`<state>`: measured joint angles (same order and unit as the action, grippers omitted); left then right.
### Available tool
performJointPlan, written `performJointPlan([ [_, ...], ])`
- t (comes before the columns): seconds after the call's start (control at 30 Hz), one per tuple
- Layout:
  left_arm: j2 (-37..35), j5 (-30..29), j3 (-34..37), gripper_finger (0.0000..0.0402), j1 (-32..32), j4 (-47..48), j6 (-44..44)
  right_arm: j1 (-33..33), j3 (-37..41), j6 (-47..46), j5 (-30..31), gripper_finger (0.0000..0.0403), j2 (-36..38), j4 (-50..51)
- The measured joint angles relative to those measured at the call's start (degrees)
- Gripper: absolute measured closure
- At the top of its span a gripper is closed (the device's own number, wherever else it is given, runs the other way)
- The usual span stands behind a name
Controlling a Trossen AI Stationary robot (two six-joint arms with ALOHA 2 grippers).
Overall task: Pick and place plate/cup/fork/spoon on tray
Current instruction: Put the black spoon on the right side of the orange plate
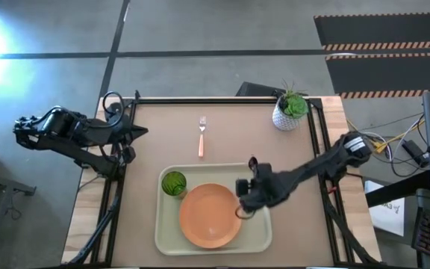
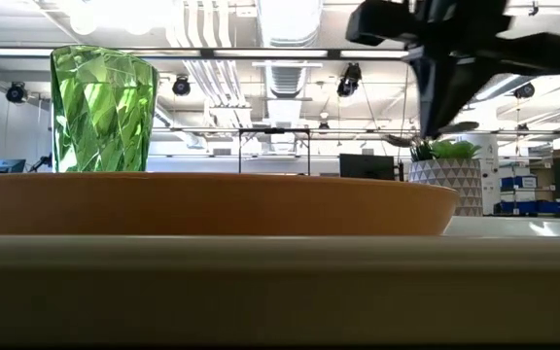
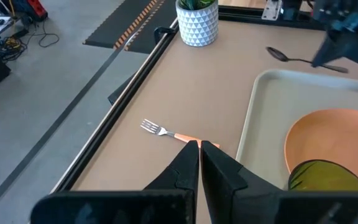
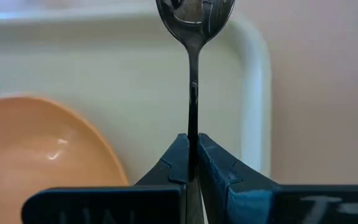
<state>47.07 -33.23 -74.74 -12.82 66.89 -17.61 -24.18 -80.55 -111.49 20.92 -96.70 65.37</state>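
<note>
I have the right end effector [image 1: 246,200] over the tray's [image 1: 263,237] right side, just beside the plate's [image 1: 209,215] right edge. Its fingers [image 4: 178,163] are pinched tight on the spoon [image 4: 193,37], gripping the thin handle partway along. From my right wrist camera the handle runs straight out ahead of the fingertips, and the bowl sits well forward of them, over the tray's rim [image 4: 253,93] near a rounded corner. The plate [image 4: 42,149] lies off to one side of the fingers, close by but not touching the spoon as far as I can see. In the low view the right end effector [image 2: 445,58] hangs above the plate's [image 2: 212,204] far rim, with the spoon [image 2: 436,133] showing dark beneath it, clear of the tray floor.

The cup [image 1: 173,182] stands upright in the tray's far left corner, on the opposite side of the plate from the right end effector, and touches or nearly touches the plate's edge.

The fork [image 1: 201,136] lies on the bare tabletop [image 1: 237,127], outside the tray, beyond the right end effector and to its left, tines pointing away from the tray.

My left end effector [image 3: 199,147] waits at the tabletop's left edge, fingers closed together and holding nothing; the fork [image 3: 166,132] lies ahead of its tips. A potted plant [image 1: 290,110] stands at the far right corner.
</note>
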Motion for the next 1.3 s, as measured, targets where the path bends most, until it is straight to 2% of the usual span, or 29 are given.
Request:
performJointPlan([
  [0.27, -0.5, 0.0, 0.0, 0.0402, 0.0, 0.0, 0.0, -8.9, 0.0, -13.6, -1.0, 0.0394, -4.3, -3.7],
  [0.5, -0.3, 0.0, 0.0, 0.0402, 0.0, 0.0, -0.1, -13.6, 0.0, -18.8, -3.4, 0.0394, -6.3, -6.4],
  [0.83, -0.3, 1.7, 0.0, 0.0402, 0.0, -0.7, -0.2, -16.5, 0.0, -19.0, -4.9, 0.0394, -10.5, -11.2],
  [1.3, -0.2, 1.8, -0.1, 0.0402, 0.0, -0.5, -1.5, -17.2, 0.1, -19.0, -5.9, 0.0394, -13.5, -10.4],
])
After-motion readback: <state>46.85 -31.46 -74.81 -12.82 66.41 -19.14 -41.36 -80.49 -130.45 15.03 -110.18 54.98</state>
